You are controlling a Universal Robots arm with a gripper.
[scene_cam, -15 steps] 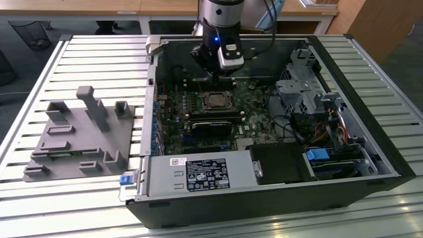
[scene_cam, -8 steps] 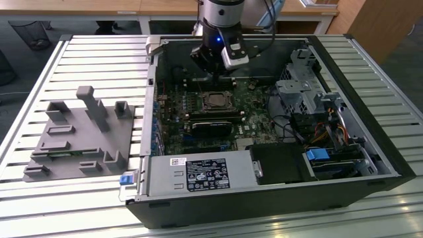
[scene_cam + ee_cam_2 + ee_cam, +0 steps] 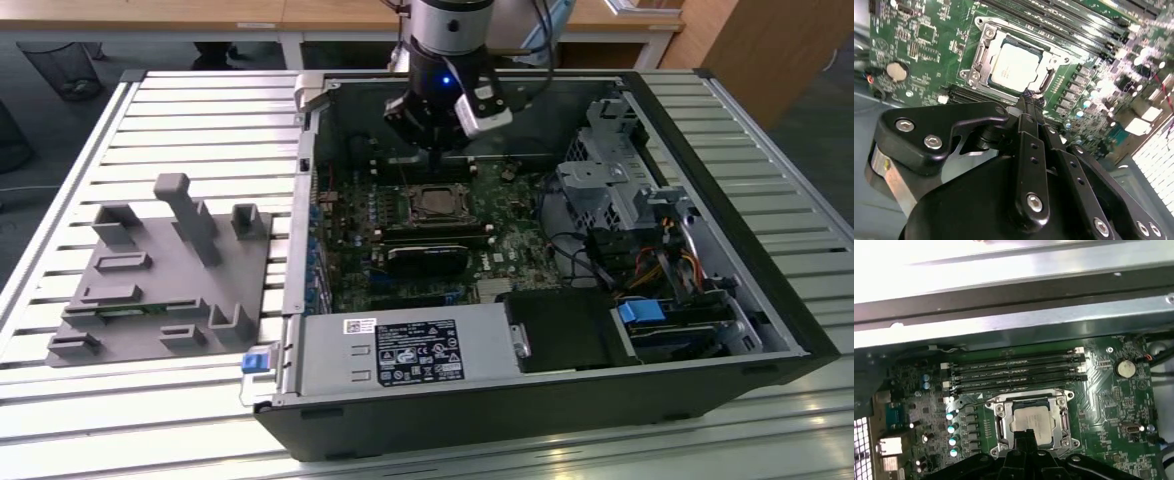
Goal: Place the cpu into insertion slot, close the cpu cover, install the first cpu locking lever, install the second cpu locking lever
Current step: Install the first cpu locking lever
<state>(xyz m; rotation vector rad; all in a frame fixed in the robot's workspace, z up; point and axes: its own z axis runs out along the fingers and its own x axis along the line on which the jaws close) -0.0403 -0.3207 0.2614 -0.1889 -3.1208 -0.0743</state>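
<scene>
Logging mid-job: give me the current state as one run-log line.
cpu: seated | cpu cover: down over it | tool: shut, by cover's edge

Exterior view: grey fixture block (image 3: 160,275) on the slatted counter (image 3: 134,430), nine o'clock of the open computer case (image 3: 534,425); power supply box (image 3: 407,352) at its six o'clock.

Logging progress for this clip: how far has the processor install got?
Done: the chip sits in its socket, with the metal cover frame lying flat around it. In hand: the gripper, tips together, is at the socket's edge; whether it pinches a lever is unclear. Left: a thin wire lever beside the socket looks unlatched, so locking seems unfinished.
</scene>
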